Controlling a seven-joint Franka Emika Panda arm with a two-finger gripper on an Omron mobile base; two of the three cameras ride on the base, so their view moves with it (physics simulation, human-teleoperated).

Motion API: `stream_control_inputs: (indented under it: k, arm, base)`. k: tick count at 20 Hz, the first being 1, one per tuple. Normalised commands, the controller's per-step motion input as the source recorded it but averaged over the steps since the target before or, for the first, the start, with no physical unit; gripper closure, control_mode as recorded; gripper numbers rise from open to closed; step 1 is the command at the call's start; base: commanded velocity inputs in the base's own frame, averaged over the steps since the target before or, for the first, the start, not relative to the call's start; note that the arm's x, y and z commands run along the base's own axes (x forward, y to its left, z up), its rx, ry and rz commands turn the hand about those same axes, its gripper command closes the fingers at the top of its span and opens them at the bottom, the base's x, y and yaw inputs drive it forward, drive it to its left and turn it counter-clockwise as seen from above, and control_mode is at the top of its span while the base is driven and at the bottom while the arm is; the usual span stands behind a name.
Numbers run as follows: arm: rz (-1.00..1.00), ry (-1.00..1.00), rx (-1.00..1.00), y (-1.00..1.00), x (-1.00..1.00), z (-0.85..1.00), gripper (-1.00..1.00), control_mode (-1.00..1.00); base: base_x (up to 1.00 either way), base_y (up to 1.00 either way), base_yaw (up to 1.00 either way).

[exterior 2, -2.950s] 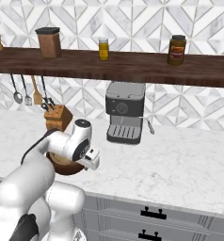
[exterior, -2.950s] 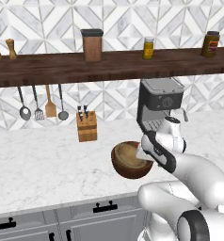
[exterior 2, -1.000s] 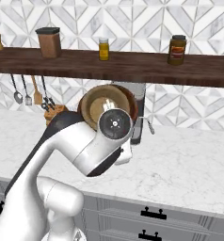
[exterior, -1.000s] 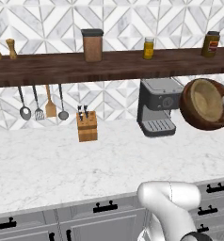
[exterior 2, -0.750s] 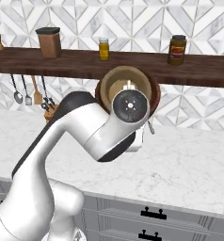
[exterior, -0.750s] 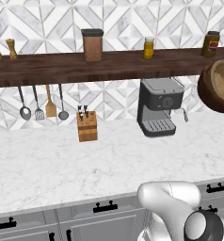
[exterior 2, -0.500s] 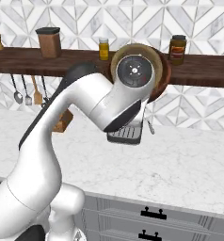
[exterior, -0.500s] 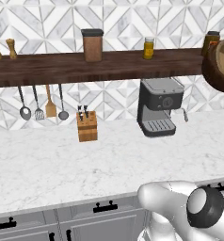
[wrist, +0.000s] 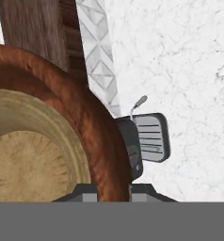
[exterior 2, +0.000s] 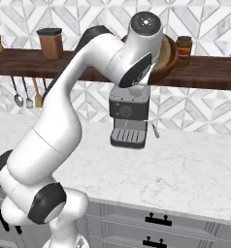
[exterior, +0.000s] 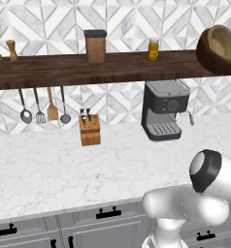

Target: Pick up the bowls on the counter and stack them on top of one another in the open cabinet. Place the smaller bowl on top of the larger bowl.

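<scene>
**Large bowl held high at the shelf**

At shelf height, the larger bowl (exterior: 218, 50) is in the air, tilted on its side. In the left base view its pale inside faces up and to the right, and it sits at the right end of the shelf (exterior: 88, 70), in front of the plank's edge. In the right base view the bowl (exterior 2: 167, 55) is half hidden behind the white wrist of the arm (exterior 2: 93, 72), with only its dark brown rim and a bit of the tan inside visible, just left of a jar with a dark lid (exterior 2: 184, 50). Whether the bowl touches the shelf I cannot tell.

From the hand view, the bowl (wrist: 92, 122) is very close to the camera, its thick reddish rim curving around the light inside. The rim comes down right at the bottom of that view, where the gripper's dark parts (wrist: 109, 190) are, so the gripper appears to be clenched on the rim, but the fingertips themselves are hidden.

Below the bowl stands a coffee machine (exterior: 165, 109) on the white marble counter (exterior: 49, 167). Further left on the counter is a knife block (exterior: 90, 128). Kitchen tools (exterior: 44, 106) hang under the shelf. On the shelf there are also a brown canister (exterior: 95, 46), a small yellow jar (exterior: 153, 49) and two small wooden grinders (exterior: 3, 50).
</scene>
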Motion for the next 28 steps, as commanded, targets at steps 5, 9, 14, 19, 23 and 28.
stream_control_inputs:
  k: [5,9,14,19,23,28]
  arm:
    - [-0.03,0.11,-0.01,0.16,0.96,0.09,1.0,-1.0]
    - [-0.03,0.06,-0.05,0.24,0.94,0.0,1.0,-1.0]
    - [-0.03,0.03,-0.03,0.06,0.94,0.0,1.0,-1.0]
    - [-0.01,0.05,-0.04,0.01,0.95,-0.01,1.0,-1.0]
    - [0.0,0.01,-0.02,0.02,0.34,-0.02,-1.0,-1.0]
    - [0.0,-0.07,0.0,-0.02,-0.42,-0.02,-1.0,-1.0]
  base:
    - [0.0,0.0,0.0]
    - [0.0,0.0,0.0]
    - [0.0,0.0,0.0]
    - [0.0,0.0,0.0]
    - [0.0,0.0,0.0]
    - [0.0,0.0,0.0]
